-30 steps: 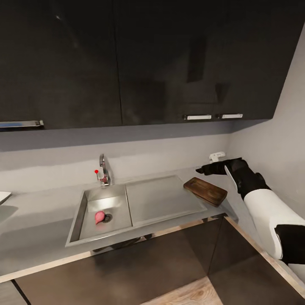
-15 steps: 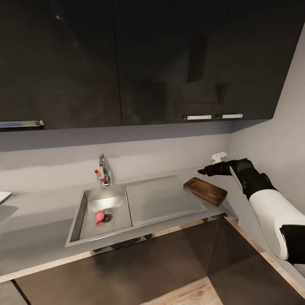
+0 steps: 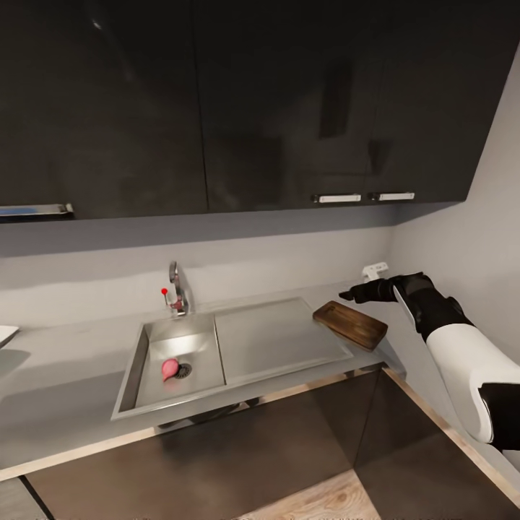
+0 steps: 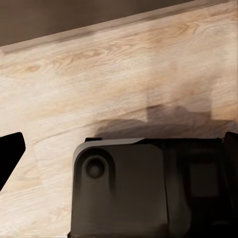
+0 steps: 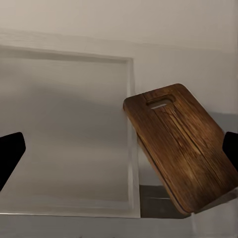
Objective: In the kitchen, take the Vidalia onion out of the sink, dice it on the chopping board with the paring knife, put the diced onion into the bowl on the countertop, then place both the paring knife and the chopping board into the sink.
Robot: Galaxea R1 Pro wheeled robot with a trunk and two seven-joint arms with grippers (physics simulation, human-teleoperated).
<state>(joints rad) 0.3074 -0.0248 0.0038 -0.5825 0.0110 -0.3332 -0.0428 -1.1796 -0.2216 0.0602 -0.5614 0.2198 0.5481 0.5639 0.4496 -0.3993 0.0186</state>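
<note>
The pinkish-red Vidalia onion lies in the steel sink beside the round drain. To the right of the drainboard, the dark brown chopping board rests on the grey countertop. Its handle slot points toward the wall. My right gripper hovers open just above and behind the board, with nothing between its fingers. My left gripper is open over wood floor. A white bowl's rim peeks in at the far left. The paring knife is out of view.
A chrome tap with a red dot stands behind the basin. Dark wall cabinets hang overhead. A white part of my right gripper shows against the wall. The side wall closes the counter's right end. Dark base cabinets stand below.
My right arm has drifted slightly to the right and back, keeping the gripper open above the board's far end. The onion and the board have not moved.
</note>
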